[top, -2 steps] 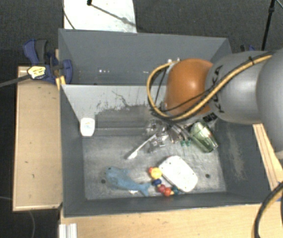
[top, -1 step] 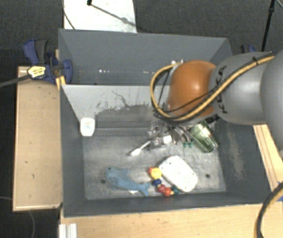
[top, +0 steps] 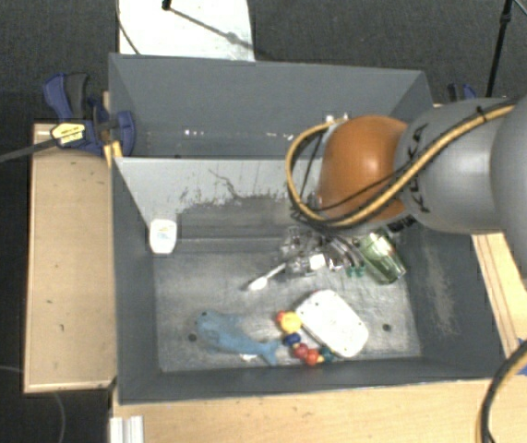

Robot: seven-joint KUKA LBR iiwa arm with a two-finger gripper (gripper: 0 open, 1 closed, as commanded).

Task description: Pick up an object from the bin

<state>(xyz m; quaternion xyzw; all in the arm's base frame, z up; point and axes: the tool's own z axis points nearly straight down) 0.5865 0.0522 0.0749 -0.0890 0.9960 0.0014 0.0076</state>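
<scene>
My gripper [top: 317, 258] hangs low over the middle of the bin, just under the arm's orange cover. A thin white stick-like thing [top: 265, 281] lies on the floor directly to its lower left, its near end touching or almost touching the gripper. A green bottle [top: 381, 257] lies tilted right beside the gripper on its right. In front of the gripper rests a flat white oval thing [top: 333, 324].
A string of red, yellow and blue beads [top: 300, 342] lies by the white oval near the front wall. A blue soft toy [top: 233, 336] lies at the front left. A small white cup [top: 162, 236] sits against the left wall.
</scene>
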